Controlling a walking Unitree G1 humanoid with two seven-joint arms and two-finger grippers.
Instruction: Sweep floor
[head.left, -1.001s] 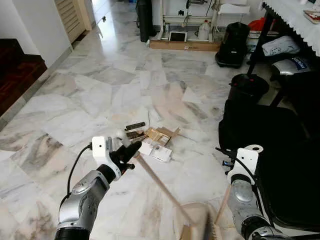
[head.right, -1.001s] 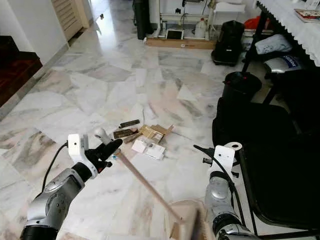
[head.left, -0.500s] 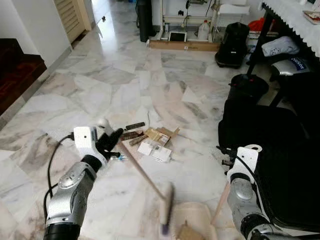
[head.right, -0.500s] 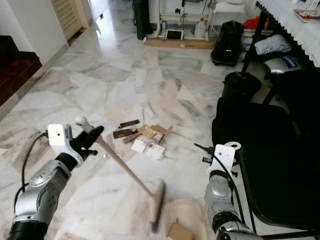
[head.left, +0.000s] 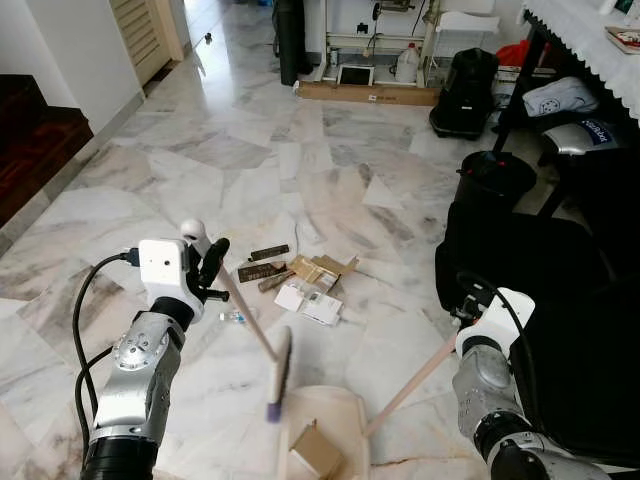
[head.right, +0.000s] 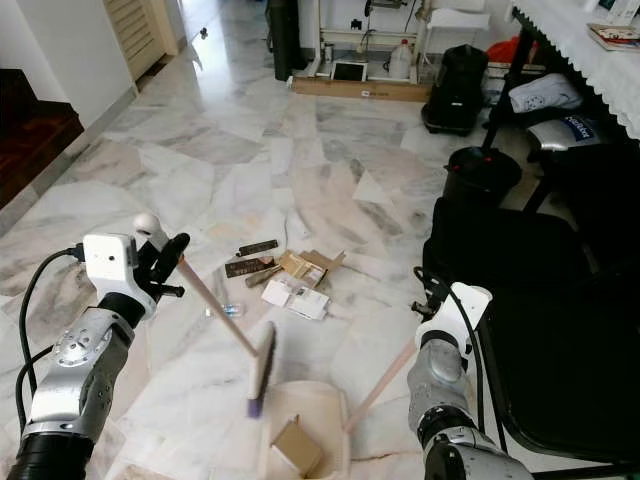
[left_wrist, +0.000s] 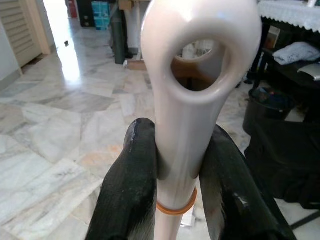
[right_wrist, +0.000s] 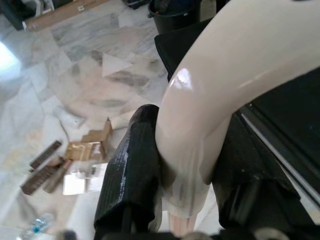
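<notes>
Head views: left gripper (head.left: 207, 262) is clamping the broom (head.left: 277, 372), its head just beside the dustpan (head.left: 320, 440) holding a cardboard piece (head.left: 313, 451). Left wrist: fingers (left_wrist: 131, 185) are squeezing the handle. Right wrist: right gripper (right_wrist: 187, 187) is pinching the dustpan handle.

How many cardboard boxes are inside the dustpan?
1. A small brown cardboard box lies in the cream dustpan, near its front edge. Other scraps remain in the litter pile on the floor.
</notes>
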